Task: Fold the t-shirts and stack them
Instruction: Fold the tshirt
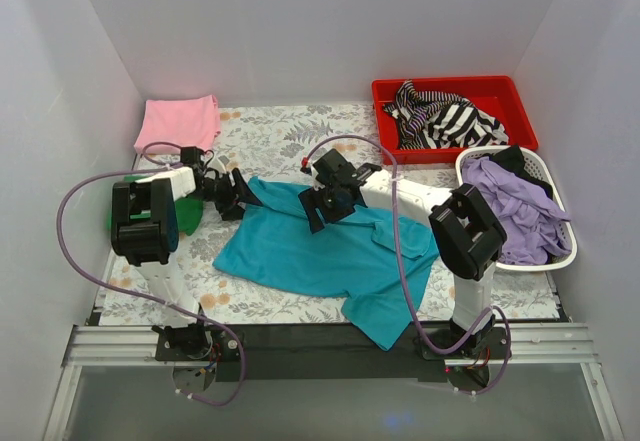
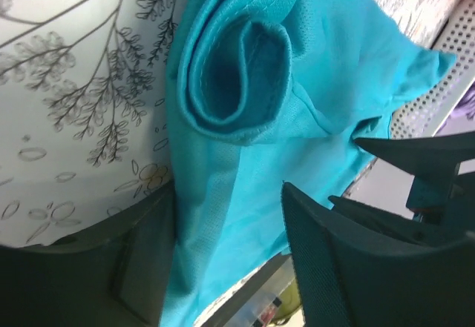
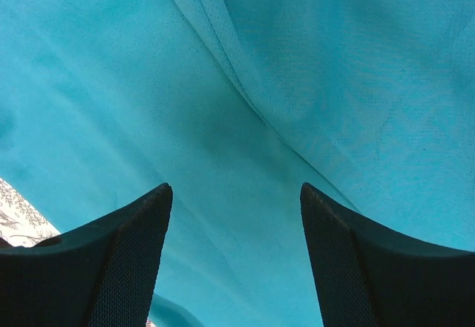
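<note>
- Black right fingers (image 3: 133, 245) hang spread apart just over the teal cloth t-shirt (image 3: 297, 82), grasping nothing.
- Black left fingers (image 2: 326, 268) are spread apart too. The shirt's edge lies between them, not squeezed, beside a rolled sleeve.
- That teal shirt lies crumpled in the middle of the leaf-patterned counter (image 1: 270, 131).
- Far left, a folded pink t-shirt (image 1: 178, 121) sits in the corner.
- Under the left arm, a green t-shirt (image 1: 188, 216) peeks out.
- On the right, a red plastic tray (image 1: 500, 86) holds striped cloth (image 1: 440, 116), and a white basket (image 1: 565, 251) holds purple cloth (image 1: 520, 201).

A lab booth: white walls (image 1: 300, 31) box in robot arms (image 1: 150, 223) on aluminium rails (image 1: 110, 346).
</note>
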